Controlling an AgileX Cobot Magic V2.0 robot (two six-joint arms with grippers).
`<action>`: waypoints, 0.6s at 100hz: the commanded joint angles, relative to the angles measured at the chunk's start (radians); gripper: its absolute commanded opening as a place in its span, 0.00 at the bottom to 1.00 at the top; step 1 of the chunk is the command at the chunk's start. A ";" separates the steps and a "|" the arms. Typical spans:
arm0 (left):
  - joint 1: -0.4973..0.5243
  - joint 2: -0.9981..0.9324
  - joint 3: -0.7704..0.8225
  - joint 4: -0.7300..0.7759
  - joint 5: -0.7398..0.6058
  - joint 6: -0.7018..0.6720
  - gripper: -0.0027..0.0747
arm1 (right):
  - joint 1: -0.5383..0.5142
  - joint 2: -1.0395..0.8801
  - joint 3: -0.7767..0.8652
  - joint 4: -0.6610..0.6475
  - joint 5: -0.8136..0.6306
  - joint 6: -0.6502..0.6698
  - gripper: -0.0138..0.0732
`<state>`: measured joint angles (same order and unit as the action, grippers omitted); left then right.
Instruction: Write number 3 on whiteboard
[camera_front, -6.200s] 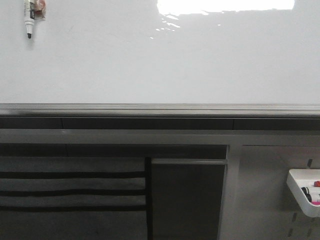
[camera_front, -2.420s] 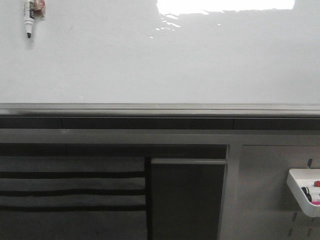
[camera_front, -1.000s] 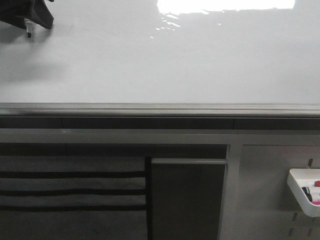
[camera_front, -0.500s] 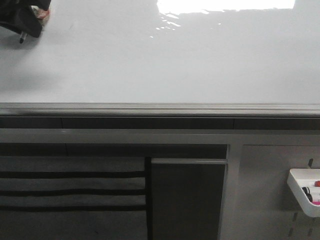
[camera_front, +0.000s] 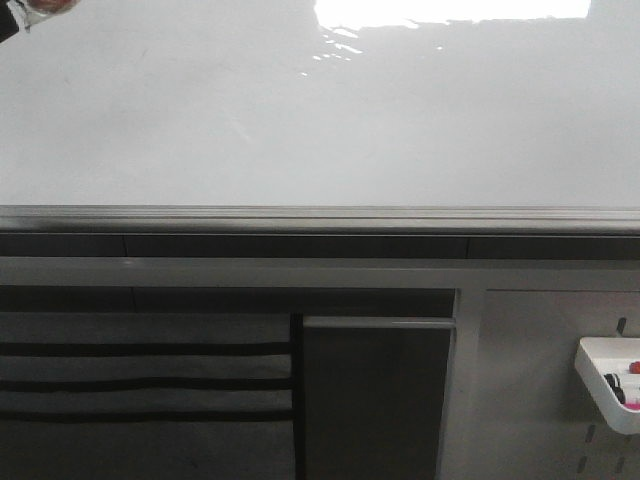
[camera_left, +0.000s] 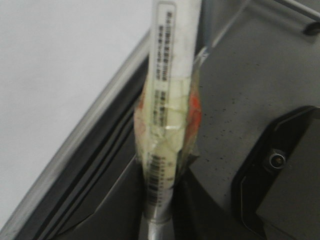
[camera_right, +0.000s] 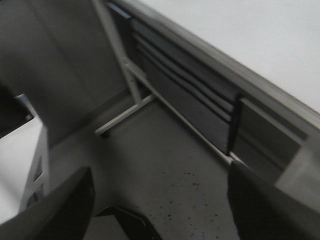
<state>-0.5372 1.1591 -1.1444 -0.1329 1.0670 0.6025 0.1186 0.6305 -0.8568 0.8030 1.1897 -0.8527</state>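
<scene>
**Op A:** From my station, the left wrist camera gave me what the front camera did not: the left gripper (camera_left: 159, 220) was clamped on a white marker pen with a printed label and a wrap of clear tape over a red patch (camera_left: 167, 100). The barrel rose out from between the jaws, close to the lens and a little blurred.

**Op B:** And on the front camera?

**Op A:** Only a sliver of that gripper (camera_front: 20, 12) showed in the top left corner, over the very wide glossy white whiteboard (camera_front: 320, 130). I could not make out the pen tip there.

**Op B:** The right gripper?

**Op A:** The right wrist camera showed its two dark fingers (camera_right: 60, 205) spread wide apart with nothing between them, hanging over a speckled grey floor (camera_right: 170, 185). The front camera did not catch that arm.

**Op B:** Where was the board?

**Op A:** It filled the upper half of the front view, bare of any stroke I could see, with glare along its top. The grey metal rail (camera_front: 320, 216) ran along its bottom edge. Low on the right, a white tray (camera_front: 605, 385) hung on a grey pegboard panel (camera_front: 520, 400), well apart from the left gripper.
</scene>
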 joint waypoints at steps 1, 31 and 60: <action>-0.081 -0.026 -0.032 -0.033 0.007 0.013 0.01 | 0.060 0.085 -0.053 0.076 -0.017 -0.104 0.73; -0.355 0.016 -0.032 -0.035 0.016 0.083 0.01 | 0.333 0.294 -0.139 -0.100 -0.134 -0.118 0.73; -0.418 0.030 -0.032 -0.033 -0.021 0.083 0.01 | 0.554 0.454 -0.213 -0.130 -0.284 -0.126 0.73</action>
<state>-0.9461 1.2070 -1.1444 -0.1488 1.0951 0.6834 0.6234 1.0497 -1.0181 0.6507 0.9880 -0.9659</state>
